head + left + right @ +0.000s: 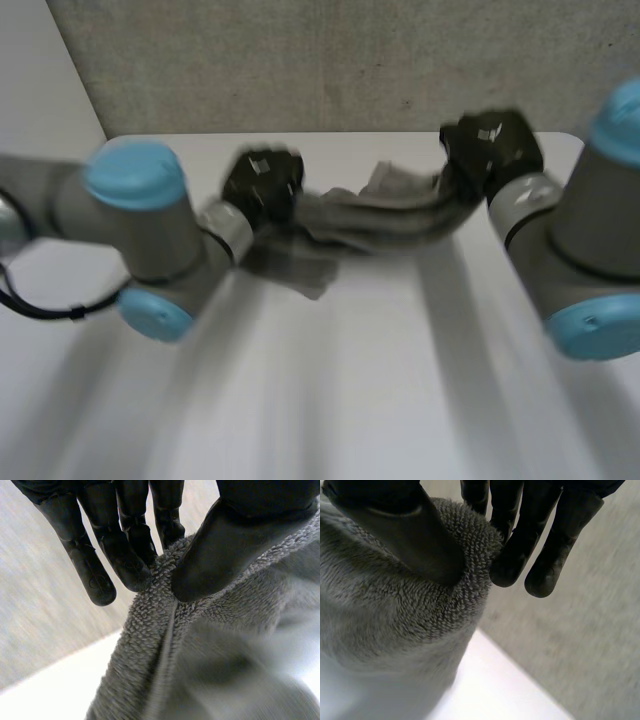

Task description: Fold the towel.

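nearest the camera, on this side of the towel (380, 215), the white table (320, 400) lies bare, so there is broad open room there for laying the cloth flat. the left arm (150, 215) and the right arm (590, 230) reach past that bare stretch to opposite ends of the towel. the grey terry towel hangs as a sagging band between the two hands, above the far part of the table. a loose flap droops under its left end; i cannot tell whether it touches the surface. the left hand (262, 185) pinches the towel's hemmed edge, thumb (225, 550) pressed to the cloth against the fingertips (131, 565), the other fingers straight and off it. the right hand (490, 148) does the same at the other end: its thumb (400, 530) presses the plush rim against the nearest fingers (507, 560), the rest straight beside it. i judge that holding the two ends apart keeps one edge stretched, so the hanging cloth can be lowered and laid over itself without bunching. beyond the towel the table's far edge is close, with the grey wall (300, 60) just behind, so the free room for moving lies on the near side of the towel rather than past it.
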You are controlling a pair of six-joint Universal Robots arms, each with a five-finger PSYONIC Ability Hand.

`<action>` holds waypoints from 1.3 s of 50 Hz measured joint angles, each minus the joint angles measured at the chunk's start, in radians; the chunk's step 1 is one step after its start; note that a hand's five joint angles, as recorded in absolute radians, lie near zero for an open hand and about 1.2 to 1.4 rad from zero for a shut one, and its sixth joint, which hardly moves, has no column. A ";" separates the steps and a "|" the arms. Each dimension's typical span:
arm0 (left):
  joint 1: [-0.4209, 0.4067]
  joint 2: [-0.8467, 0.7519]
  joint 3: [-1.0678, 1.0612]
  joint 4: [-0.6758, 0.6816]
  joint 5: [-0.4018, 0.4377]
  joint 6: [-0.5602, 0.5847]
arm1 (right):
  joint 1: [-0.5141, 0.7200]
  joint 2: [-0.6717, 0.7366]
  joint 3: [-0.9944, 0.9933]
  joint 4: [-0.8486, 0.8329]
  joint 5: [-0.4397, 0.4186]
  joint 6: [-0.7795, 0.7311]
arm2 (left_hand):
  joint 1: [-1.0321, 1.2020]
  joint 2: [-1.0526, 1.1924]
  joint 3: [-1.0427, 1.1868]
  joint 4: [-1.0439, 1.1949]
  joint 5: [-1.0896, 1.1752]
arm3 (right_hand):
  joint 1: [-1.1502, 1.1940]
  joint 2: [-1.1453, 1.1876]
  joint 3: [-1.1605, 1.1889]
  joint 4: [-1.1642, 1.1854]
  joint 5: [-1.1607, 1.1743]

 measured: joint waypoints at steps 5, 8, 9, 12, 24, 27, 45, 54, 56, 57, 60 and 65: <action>0.039 0.189 -0.001 -0.002 -0.002 -0.003 | 0.002 -0.110 -0.099 0.081 -0.054 0.002 | 0.000 0.000 0.002 0.000 0.001 | 0.000 0.001 0.006 0.004 0.000; 0.057 0.311 0.009 -0.002 0.001 -0.002 | 0.006 -0.179 -0.184 0.141 -0.077 0.003 | 0.006 0.000 0.007 0.000 0.005 | 0.000 0.001 0.010 0.004 0.000; 0.059 0.329 0.011 -0.002 0.002 -0.001 | 0.006 -0.188 -0.196 0.150 -0.080 0.003 | 0.006 0.000 0.007 0.000 0.006 | 0.000 0.001 0.010 0.004 0.000; 0.066 0.401 0.015 -0.004 0.005 0.000 | 0.006 -0.223 -0.247 0.185 -0.088 0.003 | 0.006 0.000 0.007 0.000 0.006 | 0.000 0.001 0.010 0.004 0.000; 0.087 0.343 -0.196 -0.071 0.063 0.026 | 0.014 -0.106 -0.099 0.230 -0.107 -0.027 | 0.007 0.000 0.007 0.000 0.011 | 0.000 0.001 0.010 0.004 0.000; 0.098 0.294 -0.272 -0.078 0.101 0.053 | 0.017 -0.059 -0.049 0.229 -0.111 -0.058 | 0.007 0.000 0.007 0.000 0.012 | 0.000 0.001 0.010 0.004 0.000; 0.131 0.171 0.266 -0.059 0.054 0.217 | 0.032 0.045 -0.339 -0.195 -0.077 0.061 | 0.007 0.000 0.007 0.005 0.012 | 0.005 0.001 0.010 0.004 0.000; 0.139 0.247 0.207 -0.086 0.105 0.119 | 0.032 -0.019 -0.265 0.047 -0.060 0.018 | 0.007 0.007 0.008 0.005 0.017 | 0.005 0.012 0.010 0.004 0.000; 0.148 0.257 0.095 -0.096 0.143 0.114 | 0.035 -0.007 -0.202 0.156 -0.075 -0.024 | 0.007 0.007 0.008 0.005 0.017 | 0.005 0.012 0.010 0.004 0.000; 0.151 0.259 0.055 -0.099 0.156 0.115 | 0.036 -0.003 -0.179 0.182 -0.080 -0.036 | 0.007 0.007 0.008 0.005 0.017 | 0.005 0.012 0.010 0.004 0.000; 0.166 0.263 -0.112 -0.104 0.206 0.129 | 0.036 0.009 -0.075 0.241 -0.094 -0.078 | 0.008 0.007 0.009 0.005 0.017 | 0.005 0.012 0.010 0.004 0.000; 0.191 0.252 -0.384 -0.078 0.269 0.195 | 0.030 0.013 0.134 0.198 -0.107 -0.131 | 0.008 0.007 0.009 0.005 0.017 | 0.005 0.012 0.010 0.004 0.000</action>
